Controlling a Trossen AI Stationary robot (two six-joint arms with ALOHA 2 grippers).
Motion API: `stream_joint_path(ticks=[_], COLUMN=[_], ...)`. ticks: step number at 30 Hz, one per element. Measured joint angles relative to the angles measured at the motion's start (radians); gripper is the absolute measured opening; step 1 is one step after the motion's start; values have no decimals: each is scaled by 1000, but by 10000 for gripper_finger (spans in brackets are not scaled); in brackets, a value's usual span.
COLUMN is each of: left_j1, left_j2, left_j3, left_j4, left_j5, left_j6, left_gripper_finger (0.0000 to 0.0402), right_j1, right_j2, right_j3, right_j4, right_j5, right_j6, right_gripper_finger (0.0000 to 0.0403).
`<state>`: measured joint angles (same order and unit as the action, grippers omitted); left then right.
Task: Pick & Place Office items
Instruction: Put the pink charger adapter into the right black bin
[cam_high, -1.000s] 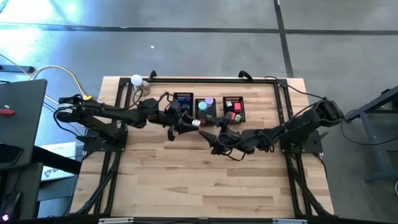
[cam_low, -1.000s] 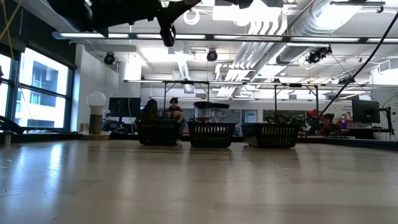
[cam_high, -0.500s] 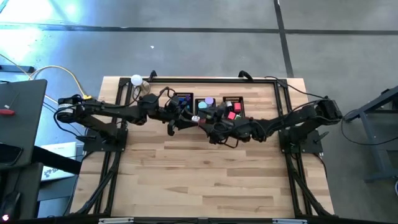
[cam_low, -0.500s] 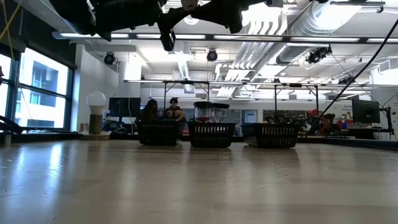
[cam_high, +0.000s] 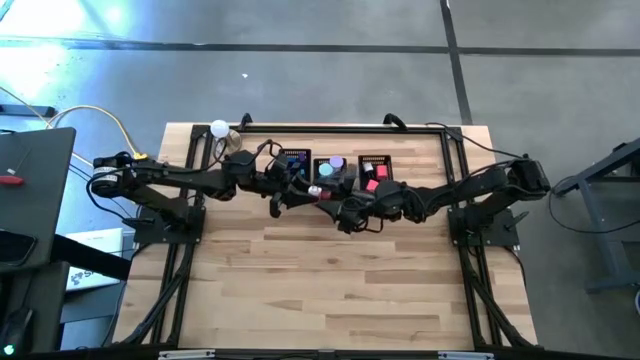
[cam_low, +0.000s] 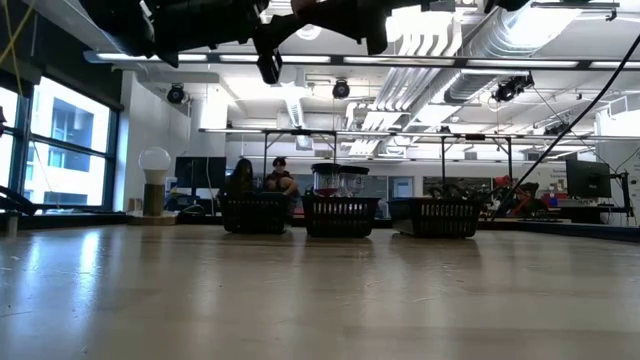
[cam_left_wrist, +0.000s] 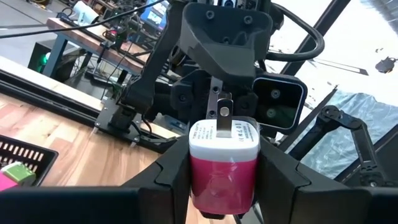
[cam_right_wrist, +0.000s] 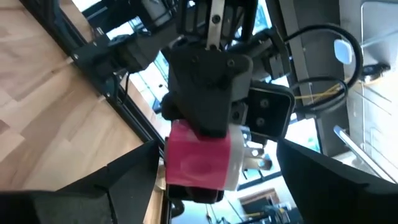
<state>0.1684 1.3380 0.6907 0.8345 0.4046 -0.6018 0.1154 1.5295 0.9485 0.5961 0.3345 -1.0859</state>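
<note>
My left gripper hovers above the table in front of the middle bin, shut on a pink block with a white cap and metal prong. My right gripper faces it from the table's right at close range. It is open, its fingers spread wide on either side of the block without touching it. Other small coloured pieces lie in the three black mesh bins. My left gripper pinches the block's pink body between its two fingers, which come level from the table's left. The white capped end with the prong points up and back toward my left gripper. The block is lifted clear of the table.
Three mesh bins stand in a row near the far edge. A white ball on a metal base stands at the far left corner. Bare wood stretches across the near half of the table. People sit beyond the table.
My right gripper has moved toward the table's far edge and left, closing in on the left gripper and the pink block. The left gripper has stayed nearly where it was, still holding the block.
</note>
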Motion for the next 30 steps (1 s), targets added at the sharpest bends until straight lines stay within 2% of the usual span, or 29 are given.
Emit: stream_joint_path(ticks=[17, 30], left_j1=[0, 8], left_j2=[1, 63], left_j3=[0, 0], left_j4=[1, 81], left_j5=[-35, -42], left_j6=[6, 2], left_gripper_finger=[125, 125], right_j1=[-6, -39], right_j2=[0, -1], right_j3=[0, -2], right_j4=[14, -17], right_j5=[-29, -48], right_j6=[-10, 27], right_gripper_finger=[313, 308])
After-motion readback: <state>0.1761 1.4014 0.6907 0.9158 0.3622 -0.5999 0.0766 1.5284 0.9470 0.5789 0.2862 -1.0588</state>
